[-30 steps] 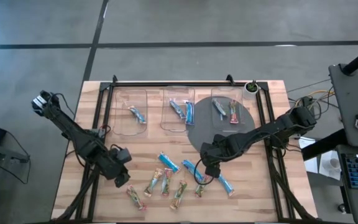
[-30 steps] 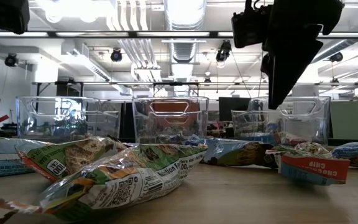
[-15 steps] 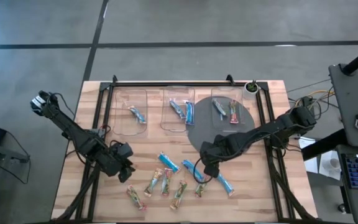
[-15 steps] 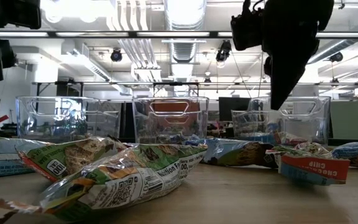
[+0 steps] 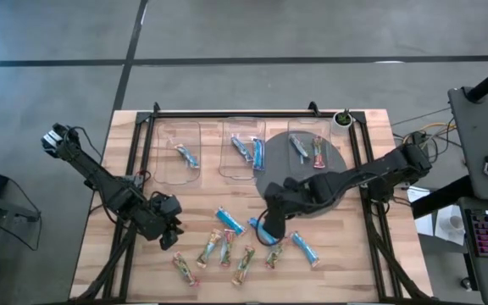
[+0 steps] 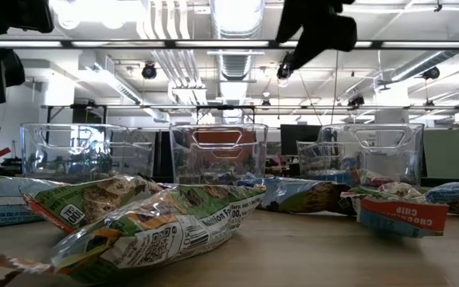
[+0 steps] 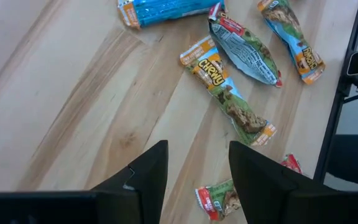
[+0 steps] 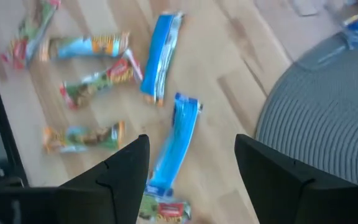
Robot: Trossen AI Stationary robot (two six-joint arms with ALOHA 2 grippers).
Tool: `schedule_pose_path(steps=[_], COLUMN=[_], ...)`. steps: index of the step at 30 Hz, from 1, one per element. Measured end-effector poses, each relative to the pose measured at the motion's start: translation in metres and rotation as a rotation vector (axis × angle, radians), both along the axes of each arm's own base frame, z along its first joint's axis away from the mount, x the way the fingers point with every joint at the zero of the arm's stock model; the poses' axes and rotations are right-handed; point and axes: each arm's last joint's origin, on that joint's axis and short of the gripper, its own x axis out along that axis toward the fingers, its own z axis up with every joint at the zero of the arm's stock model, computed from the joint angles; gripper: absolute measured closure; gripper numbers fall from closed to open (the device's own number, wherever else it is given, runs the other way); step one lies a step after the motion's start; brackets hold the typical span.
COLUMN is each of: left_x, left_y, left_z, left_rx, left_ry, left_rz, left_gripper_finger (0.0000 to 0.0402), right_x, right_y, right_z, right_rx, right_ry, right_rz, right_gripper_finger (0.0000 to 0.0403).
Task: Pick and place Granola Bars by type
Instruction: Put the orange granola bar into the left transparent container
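Pale wooden table (image 5: 193,203) with a plank grain, framed by black rails (image 5: 252,113). Dark grey round mat (image 5: 299,169) with fine concentric ridges. Three clear bins (image 5: 179,152) along the far edge. Granola bars: bright blue wrappers (image 5: 229,221), one with an orange end; tan and green wrappers (image 5: 246,262) with red and orange marks, and one silver-grey wrapper (image 7: 248,57) edged in red. Both arms and their grippers, left gripper (image 7: 194,180) and right gripper (image 8: 191,171), are black. Floor (image 5: 244,51) is grey with dark lines.

In the low view, both pincers are cut off by the top edge.
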Motion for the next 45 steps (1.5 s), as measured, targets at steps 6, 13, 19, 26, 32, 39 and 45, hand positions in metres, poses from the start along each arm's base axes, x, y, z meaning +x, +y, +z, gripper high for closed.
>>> schedule_pose_path(steps=[6,13,19,26,32,39,45], left_x=[0.008,0.033,0.050,0.069,0.080,0.098,0.101], left_y=[-0.005,-0.026,-0.041,-0.057,-0.066,-0.080,-0.079], left_z=[-0.002,-0.014,-0.024,-0.029,-0.037,-0.045,-0.056], left_rx=[-0.033,-0.129,-0.126,-0.118,-0.104,-0.095,-0.022], left_ry=[-0.030,-0.068,0.048,0.121,0.176,0.205,0.277], left_rz=[0.067,0.138,0.193,0.252,0.327,0.330,0.353], left_gripper_finger=[0.0248,0.0248,0.0248,0.0248,0.0247,0.0212,0.0176], right_x=[-0.007,-0.024,-0.038,-0.049,-0.057,-0.061,-0.063], right_y=[0.003,0.020,0.031,0.047,0.054,0.056,0.055], right_z=[0.000,-0.006,-0.011,-0.020,-0.027,-0.034,-0.041], right_rx=[0.095,0.065,0.014,-0.063,-0.084,-0.108,-0.121], right_ry=[0.082,0.204,0.287,0.300,0.317,0.332,0.351], right_rz=[-0.087,0.008,0.062,0.113,0.141,0.148,0.157], right_gripper_finger=[0.0177,0.0177,0.0177,0.0177,0.0177,0.0177,0.0177])
